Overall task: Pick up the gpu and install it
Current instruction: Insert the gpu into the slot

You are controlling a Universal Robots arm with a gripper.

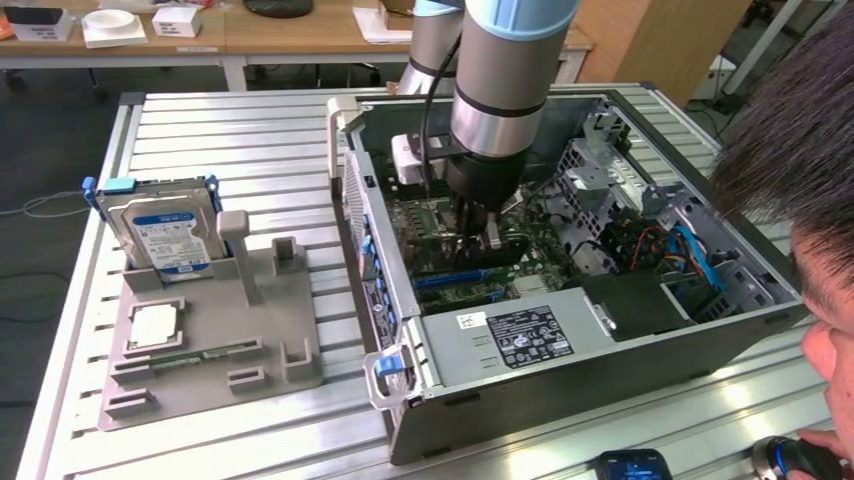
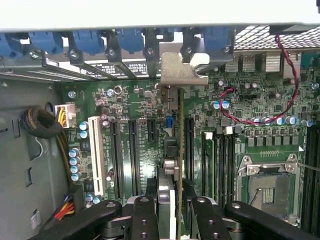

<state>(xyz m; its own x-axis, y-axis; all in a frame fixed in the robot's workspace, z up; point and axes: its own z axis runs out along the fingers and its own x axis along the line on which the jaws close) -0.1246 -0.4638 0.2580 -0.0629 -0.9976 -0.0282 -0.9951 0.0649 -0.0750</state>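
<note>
The gpu [image 2: 171,155] appears edge-on in the wrist view, standing upright over the green motherboard [image 2: 135,100]. Its silver bracket [image 2: 181,70] reaches the row of blue slot clips on the case's back wall. My gripper [image 2: 170,202] is shut on the card's upper edge, a black finger on each side. In the exterior view the gripper [image 1: 481,228] is down inside the open computer case [image 1: 587,395], with the dark gpu [image 1: 467,252] under it, just above the blue slot [image 1: 447,277]. Whether the card sits in a slot I cannot tell.
A grey fixture [image 1: 267,345] at the exterior view's left holds a hard drive [image 1: 160,232], a processor [image 1: 152,326] and a green memory stick [image 1: 200,353]. The power supply [image 1: 534,335] fills the case's near end. A person's head [image 1: 801,140] leans in at the exterior view's right.
</note>
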